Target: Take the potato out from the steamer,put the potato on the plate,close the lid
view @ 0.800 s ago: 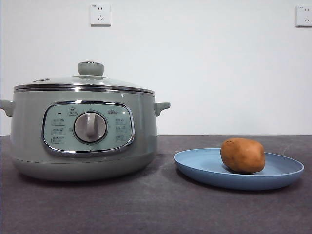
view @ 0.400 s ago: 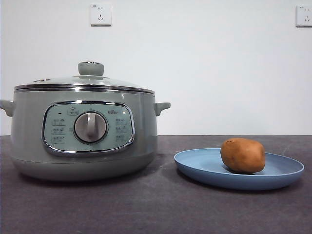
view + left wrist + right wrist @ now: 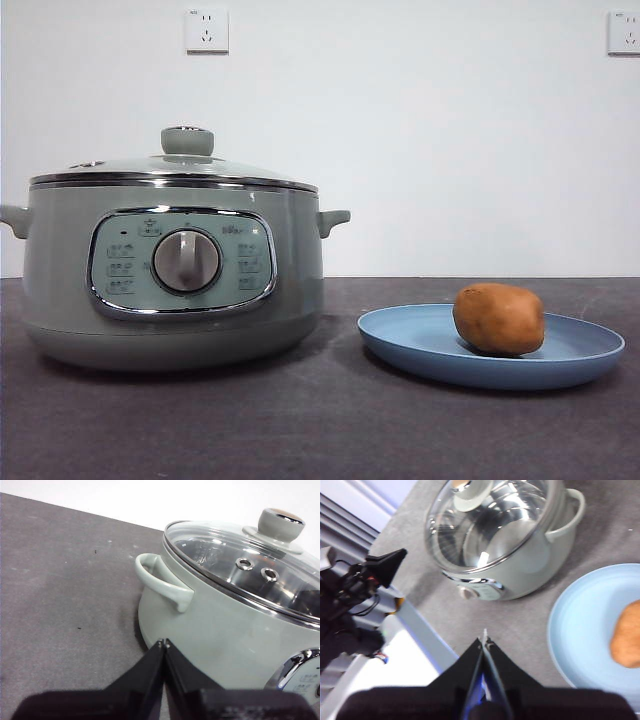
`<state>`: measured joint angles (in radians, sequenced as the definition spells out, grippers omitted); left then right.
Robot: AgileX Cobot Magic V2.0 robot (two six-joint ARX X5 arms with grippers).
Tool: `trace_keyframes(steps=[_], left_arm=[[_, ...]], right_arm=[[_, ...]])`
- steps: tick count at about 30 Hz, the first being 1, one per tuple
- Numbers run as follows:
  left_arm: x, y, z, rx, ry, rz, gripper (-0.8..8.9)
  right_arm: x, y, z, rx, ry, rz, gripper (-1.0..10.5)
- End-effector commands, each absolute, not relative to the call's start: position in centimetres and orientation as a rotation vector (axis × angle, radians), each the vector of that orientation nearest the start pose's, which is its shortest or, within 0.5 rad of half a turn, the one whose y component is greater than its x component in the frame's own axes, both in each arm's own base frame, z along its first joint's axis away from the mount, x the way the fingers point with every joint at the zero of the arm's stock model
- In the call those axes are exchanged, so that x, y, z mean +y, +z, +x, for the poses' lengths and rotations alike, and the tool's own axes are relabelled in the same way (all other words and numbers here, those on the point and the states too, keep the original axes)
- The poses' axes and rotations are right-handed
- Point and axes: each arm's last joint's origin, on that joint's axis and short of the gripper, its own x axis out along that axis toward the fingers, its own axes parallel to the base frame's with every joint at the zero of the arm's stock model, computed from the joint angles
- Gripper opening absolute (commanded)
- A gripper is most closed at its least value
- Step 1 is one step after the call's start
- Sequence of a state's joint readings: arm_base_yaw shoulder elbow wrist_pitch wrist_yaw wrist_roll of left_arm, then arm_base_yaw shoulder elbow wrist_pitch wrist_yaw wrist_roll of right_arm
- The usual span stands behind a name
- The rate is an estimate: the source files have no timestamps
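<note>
oval orange-brown potato (image 3: 498, 318) lies on the blue plate (image 3: 420, 345); both claws pinched closed, empty.

The right gripper (image 3: 484, 641), jaws pressed together, hangs above the table between the lidded steamer (image 3: 520, 555) and the plate (image 3: 580, 630) holding the potato (image 3: 627, 635).

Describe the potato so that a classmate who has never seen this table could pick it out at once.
Start at the large sage-green electric steamer with its glass lid on. Beside it lies a wide, shallow blue plate. On that plate rests the oval orange-brown potato, the only warm-coloured thing on the dark table.
</note>
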<state>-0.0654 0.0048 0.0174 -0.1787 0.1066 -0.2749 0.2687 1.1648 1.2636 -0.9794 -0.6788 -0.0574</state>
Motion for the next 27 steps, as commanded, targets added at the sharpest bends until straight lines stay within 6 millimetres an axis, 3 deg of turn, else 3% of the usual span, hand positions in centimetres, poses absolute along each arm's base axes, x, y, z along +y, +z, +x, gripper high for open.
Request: trace_keyframes(steps=[1, 6, 10, 14, 17, 18, 21, 24, 27], left_arm=[[-0.9, 14.8, 9.6, 0.199, -0.142, -0.284, -0.03], [-0.9, 14.8, 9.6, 0.199, -0.142, -0.284, -0.03], [-0.9, 14.8, 9.6, 0.198, -0.142, -0.284, -0.03], [-0.9, 14.8, 9.6, 0.198, -0.142, -0.284, -0.03], [-0.9, 14.8, 9.6, 0.198, -0.142, -0.284, -0.03], [-0.9, 14.8, 9.6, 0.198, -0.142, -0.284, -0.03], [-0.9, 14.8, 9.6, 0.198, -0.142, -0.284, -0.03], [-0.9, 14.8, 9.6, 0.198, -0.142, -0.284, -0.03], [-0.9, 14.8, 9.6, 0.199, -0.142, -0.284, -0.03]], right_arm=[[7.0, 36.3, 19.5, 0.846, 0.848, 0.098, 0.0], [6.6, 36.2, 19.5, 0.841, 0.759, 0.007, 0.0], [5.4, 36.5, 19.2, 0.821, 0.585, -0.039, 0.0], [4.4, 37.3, 18.8, 0.559, 0.463, -0.077, 0.0], [3.5, 36.4, 17.8, 0.331, 0.42, -0.053, 0.0], [3.0, 35.6, 17.3, 0.265, 0.397, -0.039, 0.0], [1.3, 30.3, 14.6, 0.125, 0.293, 0.04, 0.0], [0.4, 25.5, 12.6, 0.131, 0.215, 0.101, 0.0], [0.0, 22.1, 11.6, 0.144, 0.113, 0.141, 0.0]])
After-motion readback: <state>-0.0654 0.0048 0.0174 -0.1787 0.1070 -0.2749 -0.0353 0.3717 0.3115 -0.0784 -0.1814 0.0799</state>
